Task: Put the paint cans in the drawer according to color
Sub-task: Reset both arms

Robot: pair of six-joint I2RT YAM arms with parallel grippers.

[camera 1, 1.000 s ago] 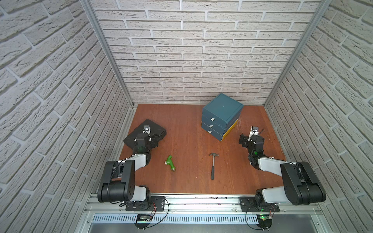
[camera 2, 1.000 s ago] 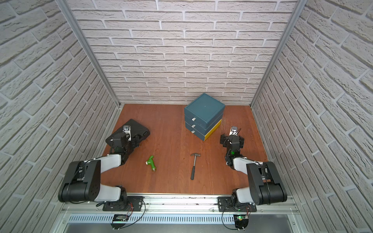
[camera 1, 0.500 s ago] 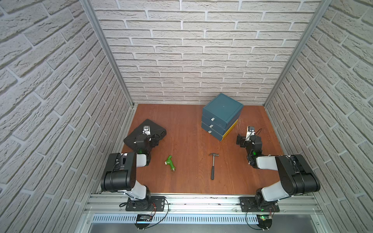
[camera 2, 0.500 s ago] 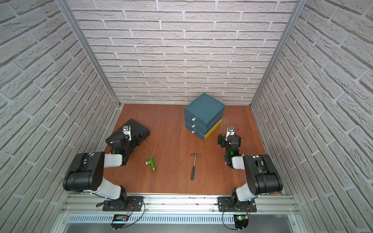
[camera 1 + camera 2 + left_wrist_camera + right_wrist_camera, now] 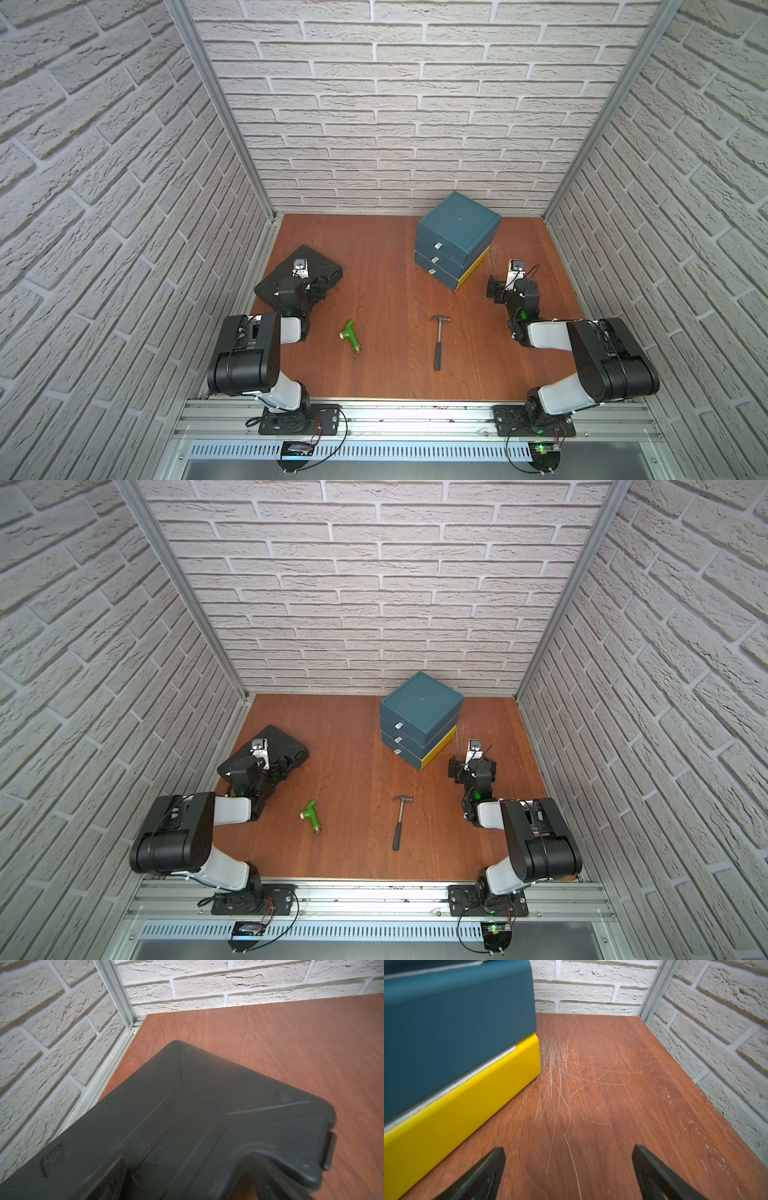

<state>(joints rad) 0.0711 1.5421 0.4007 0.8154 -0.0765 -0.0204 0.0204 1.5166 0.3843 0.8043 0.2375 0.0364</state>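
No paint cans show in any view. The drawer (image 5: 457, 232) is a teal three-drawer unit on a yellow base at the back right, also in the other top view as the drawer (image 5: 419, 708), and all its fronts are pushed in. My right gripper (image 5: 568, 1148) stands open over bare wood just right of the unit's yellow base (image 5: 456, 1109), and appears from above as the right gripper (image 5: 513, 286). My left gripper (image 5: 318, 286) hangs low over a shut black case (image 5: 207, 1095). Its fingers are blurred but spread wide, with nothing between them.
A green pipe fitting (image 5: 351, 336) and a hammer (image 5: 438, 340) lie on the wooden table (image 5: 374, 257) between the arms. The black case (image 5: 307, 257) sits by the left wall. Brick walls close in three sides. Scratches mark the wood beside the drawer unit.
Both arms' rear links have swung up and back from the front rail. The grippers have hardly shifted and both stay open. Nothing on the table has moved.
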